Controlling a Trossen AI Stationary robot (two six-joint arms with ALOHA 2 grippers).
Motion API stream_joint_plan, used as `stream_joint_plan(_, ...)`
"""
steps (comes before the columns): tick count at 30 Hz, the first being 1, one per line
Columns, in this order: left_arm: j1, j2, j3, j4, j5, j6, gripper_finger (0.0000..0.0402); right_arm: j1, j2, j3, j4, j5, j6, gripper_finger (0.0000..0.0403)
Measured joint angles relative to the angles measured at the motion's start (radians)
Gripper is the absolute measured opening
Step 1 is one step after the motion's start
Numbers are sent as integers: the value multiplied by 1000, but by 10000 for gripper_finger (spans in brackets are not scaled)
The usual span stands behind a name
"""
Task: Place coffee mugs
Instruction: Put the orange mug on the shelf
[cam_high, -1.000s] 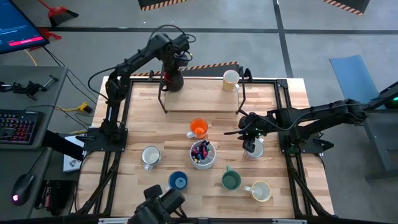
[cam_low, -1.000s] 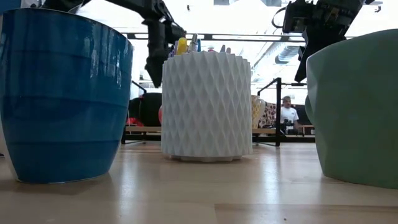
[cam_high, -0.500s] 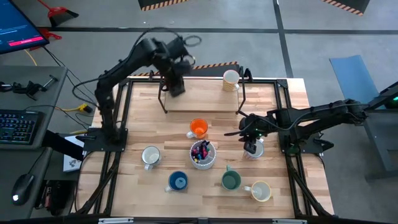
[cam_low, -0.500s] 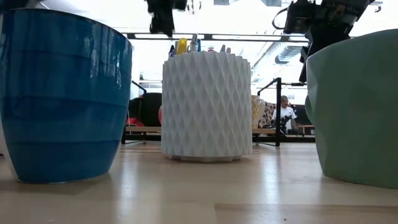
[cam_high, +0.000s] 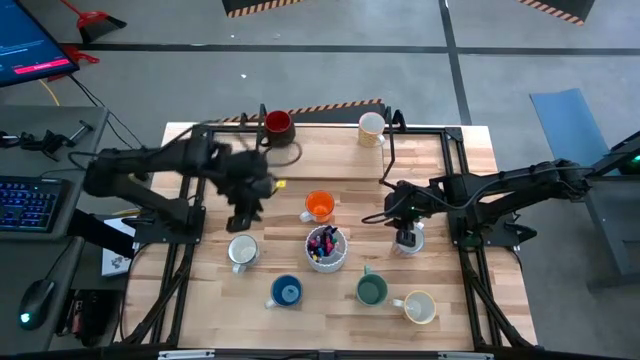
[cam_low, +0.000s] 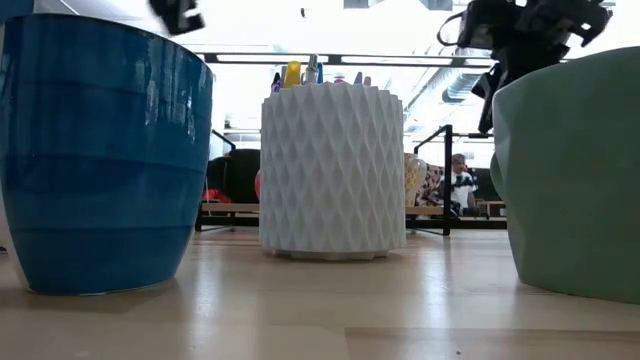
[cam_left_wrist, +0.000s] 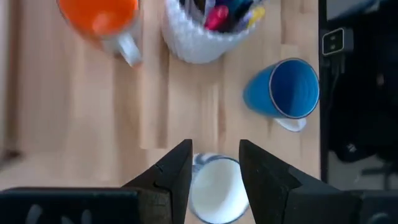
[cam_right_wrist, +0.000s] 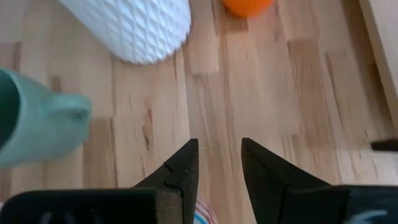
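My left gripper (cam_high: 243, 213) hangs open just far of a white mug (cam_high: 241, 250); in its wrist view the mug (cam_left_wrist: 214, 190) shows between the fingertips, below them. My right gripper (cam_high: 404, 228) is open over another white mug (cam_high: 408, 242), mostly hidden beneath it. A dark red mug (cam_high: 277, 123) and a cream mug (cam_high: 371, 128) stand on the far rack. The orange mug (cam_high: 319, 206), blue mug (cam_high: 286, 291), green mug (cam_high: 371, 290) and a cream mug (cam_high: 419, 306) stand on the table. My right gripper stands open above the white mug, fingers pointing down; it hides the mug's rim, so I cannot tell whether a finger touches it.
A white ribbed cup of pens (cam_high: 326, 247) stands mid-table between the mugs. A black frame rail (cam_high: 455, 180) borders the table, and the rack's uprights (cam_high: 265, 160) rise at the far side. Bare wood lies left of the orange mug.
My left arm has let go of the dark red mug, which now stands on the far rack. The arm swung toward the table's near left and rose over the white mug. My right gripper has kept its place.
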Motion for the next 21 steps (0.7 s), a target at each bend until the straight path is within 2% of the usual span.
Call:
stream_joint_plan(3, -34, -97, -128, 29, -16, -168, 119, 0, 0, 0, -60, 9, -26, 101)
stream_joint_plan(5, -57, -154, -185, 29, -59, -252, 119, 0, 0, 0, -63, 60, -54, 101)
stream_joint_plan(8, -97, -225, -244, 31, -135, -335, 119, -5, 0, 0, 78, 118, -101, 101)
stream_joint_plan(12, -166, -306, -306, 63, -262, -373, 119, -8, 22, 4, 291, 96, -161, 101)
stream_joint_plan(16, -239, -373, -374, 133, -366, -377, 119, -8, 111, 74, 323, 141, -185, 101)
stream_joint_plan(21, -295, -419, -451, 196, -436, -381, 119, -53, 304, 248, 315, 169, -257, 101)
